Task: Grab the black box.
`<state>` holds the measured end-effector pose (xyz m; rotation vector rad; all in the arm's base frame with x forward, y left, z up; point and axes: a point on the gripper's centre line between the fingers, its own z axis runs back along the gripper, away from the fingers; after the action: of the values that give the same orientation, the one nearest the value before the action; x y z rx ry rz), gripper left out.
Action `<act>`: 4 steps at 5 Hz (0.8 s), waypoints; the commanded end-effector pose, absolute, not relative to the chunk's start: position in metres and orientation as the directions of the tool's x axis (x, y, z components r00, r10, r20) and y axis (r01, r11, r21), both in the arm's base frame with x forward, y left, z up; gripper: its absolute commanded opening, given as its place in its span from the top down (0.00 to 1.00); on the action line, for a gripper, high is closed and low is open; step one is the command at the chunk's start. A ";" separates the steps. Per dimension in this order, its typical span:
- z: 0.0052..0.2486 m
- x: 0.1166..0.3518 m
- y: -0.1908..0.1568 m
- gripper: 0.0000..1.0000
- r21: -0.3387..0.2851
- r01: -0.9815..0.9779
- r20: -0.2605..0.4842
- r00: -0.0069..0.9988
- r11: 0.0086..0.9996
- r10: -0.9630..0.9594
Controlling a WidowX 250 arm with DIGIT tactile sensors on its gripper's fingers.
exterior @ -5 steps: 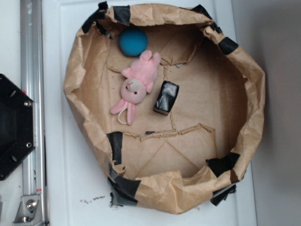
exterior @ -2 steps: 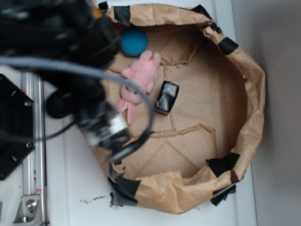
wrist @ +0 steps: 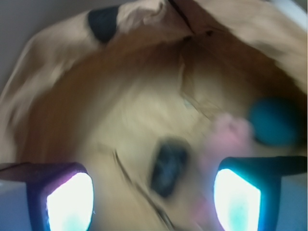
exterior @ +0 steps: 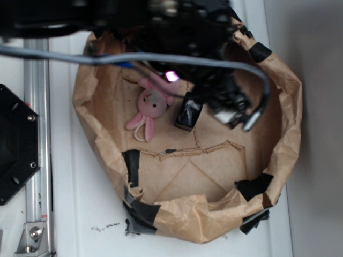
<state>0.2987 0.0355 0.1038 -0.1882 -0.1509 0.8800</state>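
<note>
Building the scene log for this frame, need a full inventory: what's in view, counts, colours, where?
black box: 1, glossy black, on the floor of the paper enclosure, right of the bunny; also blurred in the wrist view
pink plush bunny: 1, pink, left of the box, top partly hidden by the arm
blue ball: 1, teal-blue, beyond the bunny in the wrist view; hidden by the arm in the exterior view
paper enclosure: 1, brown, crumpled wall ringing the objects
tape patches: several, black, along the enclosure's rim
hexagonal plate: 1, black, far left
rail: 1, silver, left of the enclosure
gripper: 1, black, fingers spread, box between them, not touching
</note>
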 end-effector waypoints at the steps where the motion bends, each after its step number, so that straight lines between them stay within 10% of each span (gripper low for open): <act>1: 0.042 0.299 0.017 0.00 -0.031 -0.764 -0.063 0.645 0.644 0.762; 2: 0.023 0.264 0.000 0.00 0.048 -0.690 -0.091 0.717 0.722 0.691; 4: 0.048 0.240 -0.003 0.00 -0.045 -0.667 -0.083 0.744 0.744 0.663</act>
<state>0.2459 -0.0143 0.0391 -0.0534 0.1129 0.7269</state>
